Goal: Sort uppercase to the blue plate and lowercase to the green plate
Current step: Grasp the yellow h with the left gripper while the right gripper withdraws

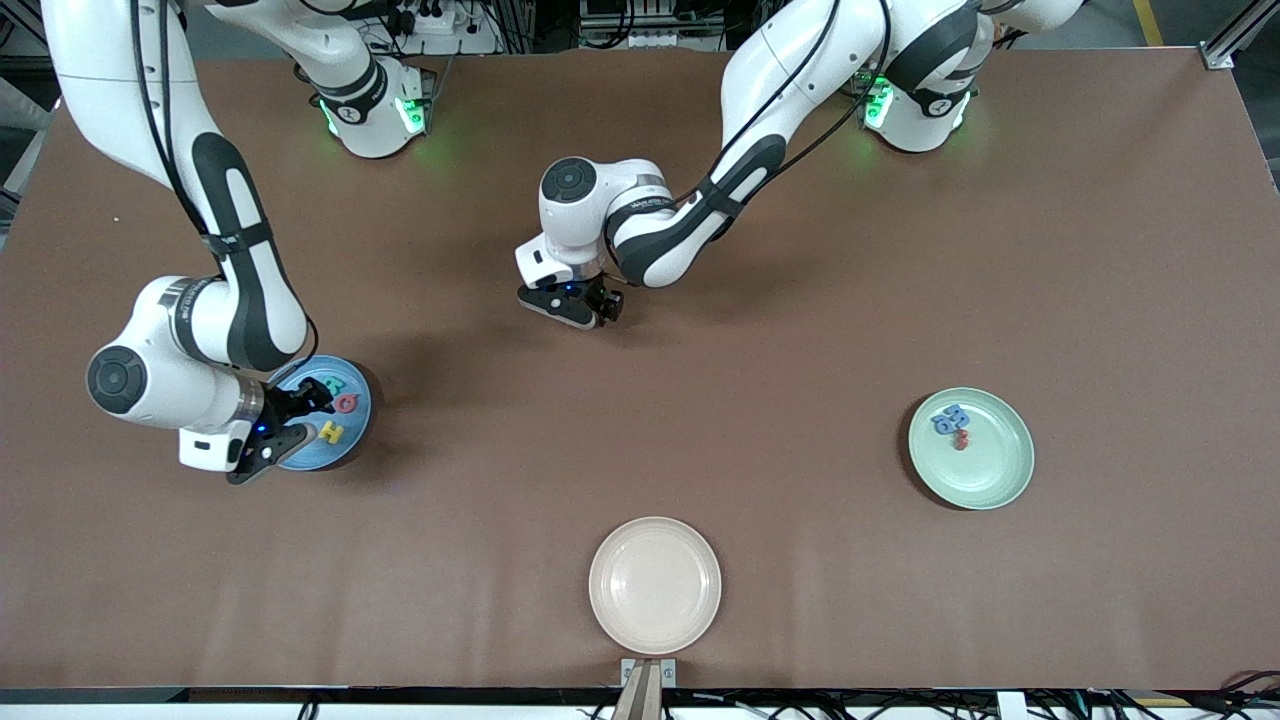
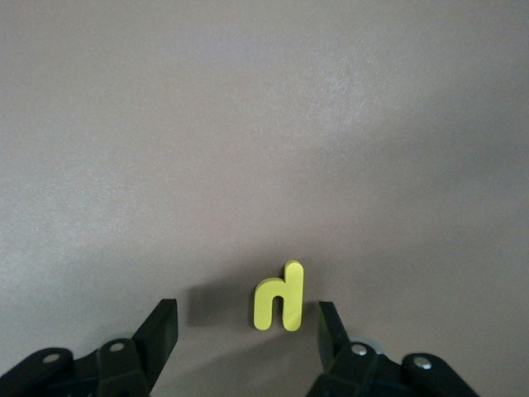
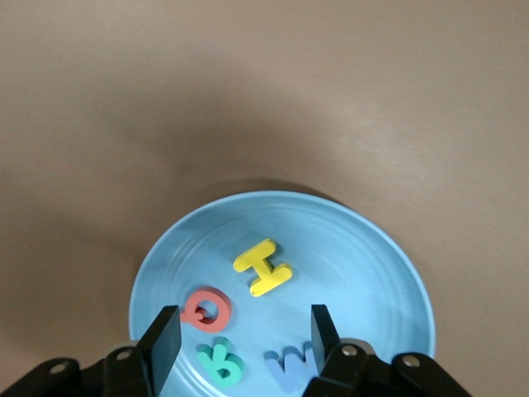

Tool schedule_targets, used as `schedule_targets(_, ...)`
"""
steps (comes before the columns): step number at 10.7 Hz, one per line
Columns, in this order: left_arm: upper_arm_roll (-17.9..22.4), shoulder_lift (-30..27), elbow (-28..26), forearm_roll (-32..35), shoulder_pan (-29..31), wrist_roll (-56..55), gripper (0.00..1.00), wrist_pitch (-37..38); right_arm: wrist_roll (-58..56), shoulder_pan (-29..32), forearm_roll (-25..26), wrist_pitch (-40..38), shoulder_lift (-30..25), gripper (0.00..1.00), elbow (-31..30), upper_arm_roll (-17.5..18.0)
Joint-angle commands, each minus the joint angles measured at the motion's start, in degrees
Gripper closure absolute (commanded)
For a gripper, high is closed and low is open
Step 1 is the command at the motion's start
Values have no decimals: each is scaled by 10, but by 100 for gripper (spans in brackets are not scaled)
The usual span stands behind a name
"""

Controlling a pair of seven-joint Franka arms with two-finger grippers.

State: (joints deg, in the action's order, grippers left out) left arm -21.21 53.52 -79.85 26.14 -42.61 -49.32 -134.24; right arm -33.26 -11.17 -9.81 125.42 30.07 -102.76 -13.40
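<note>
On the worktop point(image 1: 700, 420), taken from the cream plate point(image 1: 655, 585) as landmark: the left gripper point(image 1: 572, 308) hung low over bare worktop, farther from the front camera than that plate. Its fingers stood apart, holding nothing, with the yellow h point(image 2: 279, 296) lying flat between them, closer to one finger, its stem running roughly along the fingers' reach. This was judged the last lowercase piece and the left arm's to take.

Green plate point(image 1: 985, 470), toward the left arm's end from the cream plate: held the blue letters point(image 1: 948, 418) and a tiny red m point(image 1: 961, 439).

Blue plate point(image 3: 372, 273), toward the right arm's end: held the yellow H point(image 3: 263, 266), red Q point(image 3: 207, 309), green R point(image 3: 220, 365) and blue W point(image 3: 289, 362). The right gripper point(image 3: 240, 339) hovered over it, open and empty.

No brand or label was legible beyond the letters themselves.
</note>
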Motion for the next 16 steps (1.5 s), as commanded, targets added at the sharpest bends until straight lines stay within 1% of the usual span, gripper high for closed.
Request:
schedule_targets(1,19,10,19,-15,-19,9,25,-5,162,3,91,-78,-19,28,53,20)
schedule_targets(2,23,12,20,-15,-23,9,25,-11,203,4,115,-126,-34,26,81,28)
schedule_targets(3,24,13,22,-15,-23,9,29,-12,222,5,118,-180,-58,22,103,35)
schedule_targets(4,24,14,22,-15,-23,10,35,-12,247,6,120,-223,-82,17,123,41)
schedule_targets(5,24,13,22,-15,-23,12,46,-12,266,12,120,-247,-108,11,134,43)
schedule_targets(6,25,13,22,-15,-23,12,55,-12,270,16,121,-252,-133,0,136,42)
schedule_targets(7,25,13,22,-15,-23,12,62,-12,271,15,121,-265,-157,0,139,41)
schedule_targets(8,26,13,22,-15,-23,15,79,-12,271,16,119,-290,-173,0,152,41)
schedule_targets(10,27,9,20,-15,-23,12,100,-9,288,12,121,-358,-173,0,208,41)
schedule_targets(11,27,-2,20,-14,-20,10,100,-4,289,15,117,-375,-177,0,216,38)
schedule_targets(12,27,-25,18,-14,-8,10,100,13,290,15,117,-378,-190,0,216,38)
schedule_targets(13,27,-55,17,-16,15,12,100,51,300,11,124,-377,-199,0,216,39)
schedule_targets(15,25,-114,15,-78,69,20,100,118,304,17,144,-379,-205,0,217,33)
schedule_targets(16,21,-142,12,-97,102,37,100,161,304,24,153,-384,-206,0,219,19)
